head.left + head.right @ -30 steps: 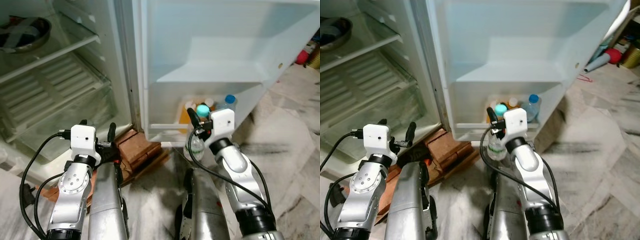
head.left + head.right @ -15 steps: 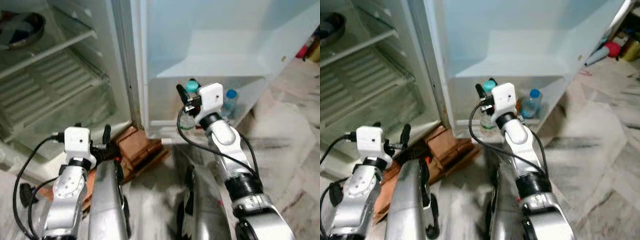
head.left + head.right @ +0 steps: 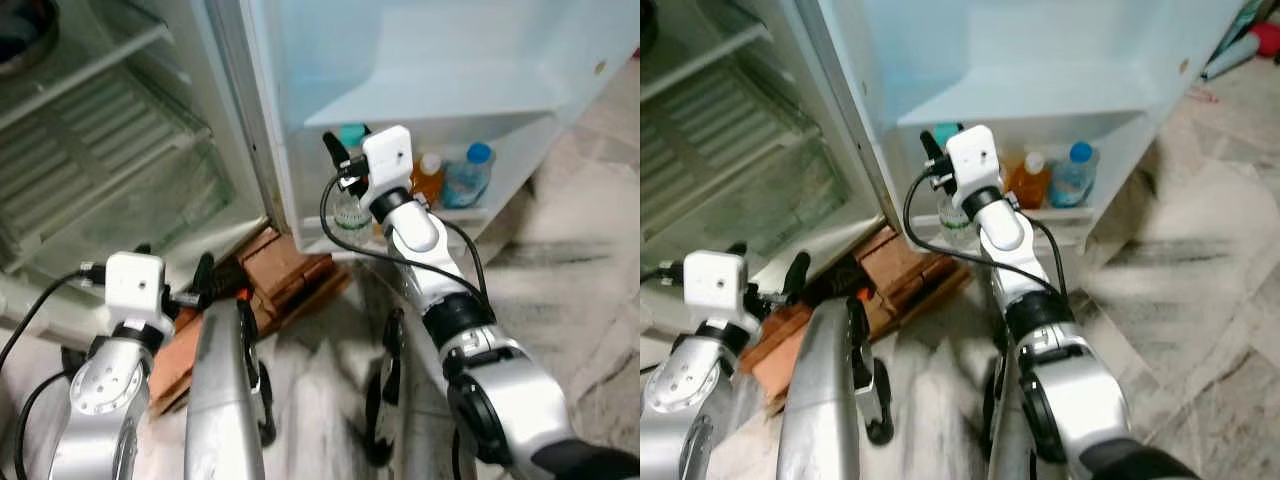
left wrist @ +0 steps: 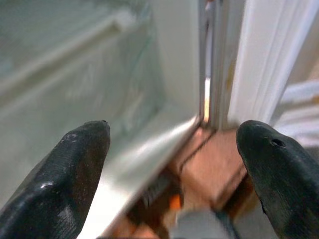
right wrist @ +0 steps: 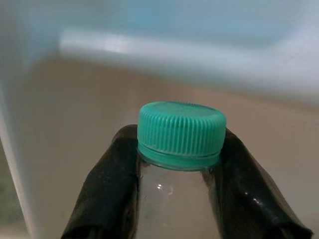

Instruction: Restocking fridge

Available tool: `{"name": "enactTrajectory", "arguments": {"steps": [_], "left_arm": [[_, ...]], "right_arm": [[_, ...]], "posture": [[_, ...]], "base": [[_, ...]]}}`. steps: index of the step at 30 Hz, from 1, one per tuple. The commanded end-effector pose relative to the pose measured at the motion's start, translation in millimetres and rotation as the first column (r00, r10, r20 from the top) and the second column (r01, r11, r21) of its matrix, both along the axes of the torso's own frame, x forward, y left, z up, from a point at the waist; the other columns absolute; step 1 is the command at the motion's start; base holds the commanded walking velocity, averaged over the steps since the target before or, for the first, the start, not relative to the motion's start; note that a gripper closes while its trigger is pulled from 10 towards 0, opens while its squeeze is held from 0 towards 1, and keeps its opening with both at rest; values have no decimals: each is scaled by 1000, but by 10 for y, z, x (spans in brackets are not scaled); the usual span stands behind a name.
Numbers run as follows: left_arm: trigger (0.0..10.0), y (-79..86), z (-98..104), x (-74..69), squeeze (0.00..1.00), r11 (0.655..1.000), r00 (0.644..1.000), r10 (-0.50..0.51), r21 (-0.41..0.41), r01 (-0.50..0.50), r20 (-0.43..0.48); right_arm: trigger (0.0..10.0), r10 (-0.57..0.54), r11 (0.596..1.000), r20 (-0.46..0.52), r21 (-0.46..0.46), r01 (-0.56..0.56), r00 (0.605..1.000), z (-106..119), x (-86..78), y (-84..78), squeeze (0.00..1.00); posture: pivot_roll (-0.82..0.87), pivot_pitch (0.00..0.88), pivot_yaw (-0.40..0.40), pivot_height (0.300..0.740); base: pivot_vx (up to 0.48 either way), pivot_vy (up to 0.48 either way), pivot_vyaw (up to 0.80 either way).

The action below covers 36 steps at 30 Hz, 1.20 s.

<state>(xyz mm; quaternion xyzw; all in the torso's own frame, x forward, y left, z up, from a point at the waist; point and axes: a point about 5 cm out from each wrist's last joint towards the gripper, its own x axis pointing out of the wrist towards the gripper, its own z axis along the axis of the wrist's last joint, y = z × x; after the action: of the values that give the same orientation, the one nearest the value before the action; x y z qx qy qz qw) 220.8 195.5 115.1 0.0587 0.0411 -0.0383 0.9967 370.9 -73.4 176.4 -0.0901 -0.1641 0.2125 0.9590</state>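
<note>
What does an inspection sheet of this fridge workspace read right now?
Surface: door shelf low in the open fridge door, part filled.
Job's things: clear bottle with teal cap, held upright at the shelf's hinge end; orange bottle and blue-capped bottle stand on the shelf.
Clutter: bricks on the floor under the fridge.
Grippers: right gripper shut on the clear bottle's neck; left gripper open, idle, low by the fridge body.
Cables: black cable loops from the right wrist.
Surroundings: clear shelves inside the fridge; marble floor.

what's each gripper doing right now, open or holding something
Left gripper: open, holding nothing, near the fridge's lower edge.
Right gripper: shut on the clear plastic bottle with a teal cap, at the door shelf.
</note>
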Motion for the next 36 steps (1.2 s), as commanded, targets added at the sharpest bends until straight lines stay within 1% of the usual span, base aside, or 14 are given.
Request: {"name": "enactTrajectory", "arguments": {"steps": [1, 7, 11, 14, 15, 19, 20, 21, 22, 24, 25, 26, 30, 36], "left_arm": [[10000, -19, 7, -71, 0, 1000, 1000, -13, -4, 13, -25], [10000, -27, 29, -86, 0, 1000, 999, -3, -8, 3, -44], [10000, -22, 64, -94, 0, 1000, 999, 9, -11, -9, -39], [10000, -28, 63, -96, 0, 1000, 999, 19, -16, -19, -38], [10000, -36, 57, -100, 0, 1000, 999, 22, -19, -23, -38], [10000, -55, 49, -98, 0, 999, 999, 24, -25, -25, -43], [10000, -66, 42, -101, 0, 999, 999, 22, -28, -24, -45], [10000, -90, 33, -97, 0, 999, 999, 18, -32, -20, -47], [10000, -90, 33, -97, 0, 999, 999, 18, -32, -20, -47], [10000, -115, 34, -74, 0, 999, 999, 14, -36, -16, -43], [10000, -115, 34, -74, 0, 999, 999, 14, -36, -16, -43], [10000, -103, 45, -66, 0, 999, 999, 18, -33, -19, -38], [10000, -64, 42, -62, 0, 999, 999, 24, -24, -25, -38], [10000, -72, 32, -40, 0, 1000, 999, 19, -19, -20, -38]], "right_arm": [[10000, 2, 1000, 66, 14, -3, 998, 140, 34, 46, 0], [10000, 76, 995, 102, 56, -82, 992, 249, 40, 200, 0], [10000, 106, 985, 239, 108, -135, 965, 574, -2, 416, 0], [10000, 116, 978, 319, 129, -164, 941, 754, -46, 495, 0], [10000, 126, 978, 390, 108, -181, 912, 859, -98, 533, 0], [10000, 148, 974, 414, 97, -205, 898, 871, -125, 556, 0], [10000, 156, 977, 372, 80, -199, 915, 750, -111, 561, 0], [10000, 161, 982, 271, 50, -181, 949, 495, -85, 551, 0], [10000, 161, 982, 271, 50, -181, 949, 495, -85, 551, 0], [10000, 133, 991, 91, 2, -133, 987, 68, -70, 471, 0], [10000, 133, 991, 91, 2, -133, 987, 68, -70, 471, 0], [10000, 110, 994, 12, -8, -110, 994, -100, -73, 415, 0], [10000, 64, 998, -103, -11, -66, 993, -295, -63, 318, 0], [10000, 28, 998, -149, -43, -35, 988, -403, -61, 220, 0]], "posture": [[226, 351, 53, 524], [235, 368, 41, 524], [235, 373, 27, 524], [230, 372, 14, 524], [228, 372, 9, 524], [219, 370, 6, 524], [215, 369, 5, 524], [216, 364, 3, 524], [216, 364, 3, 524], [227, 358, 1, 524], [227, 358, 1, 524], [230, 356, 1, 524], [231, 351, 5, 524], [228, 339, 12, 524]], "base": [[0, 0, 0], [0, 0, 0], [0, 0, 0], [0, 0, 0], [0, 0, 0], [0, 0, 0], [0, 0, 0], [0, 0, 0], [0, 0, 0], [0, 0, 0], [0, 0, 0], [0, 0, 0], [0, 0, 0], [0, 0, 0]]}}
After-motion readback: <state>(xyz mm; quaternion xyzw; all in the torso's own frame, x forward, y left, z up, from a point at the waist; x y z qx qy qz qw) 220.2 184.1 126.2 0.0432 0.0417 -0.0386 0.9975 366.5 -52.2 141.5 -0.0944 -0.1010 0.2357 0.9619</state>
